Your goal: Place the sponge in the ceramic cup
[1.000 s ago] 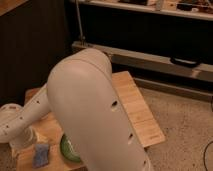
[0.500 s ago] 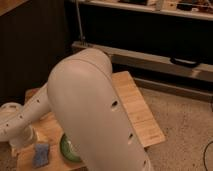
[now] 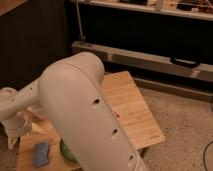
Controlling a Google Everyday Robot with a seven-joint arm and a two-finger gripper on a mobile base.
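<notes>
1. The room was dim. A dark shelf unit (image 3: 150,30) with a long metal rail (image 3: 150,57) stood at the back, and a speckled floor (image 3: 185,120) lay on the right. In front of them was a light wooden table (image 3: 135,115) made of planks.
2. In the only camera view, the big white rounded arm (image 3: 85,115) of the robot covered the middle of the table and hid much of what stood on it.
3. Compared with one second before, only the arm had shifted a little: the objects kept the same places. I judge from this that the task had not advanced in that second.
4. The two-finger gripper (image 3: 15,132) was at the far left, low over the left edge of the table and near the sponge. Its fingers stood apart and held nothing.
5. The small flat rectangular blue-grey sponge (image 3: 41,154) lay free on the table near the front left corner, just beside the bowl and not in any container.
6. Of the round green bowl (image 3: 65,150) only a narrow part of the rim showed beside the arm, so its contents could not be seen.
7. The white ceramic cup was not visible, probably because the arm covered it, so I could not tell what was inside it.
</notes>
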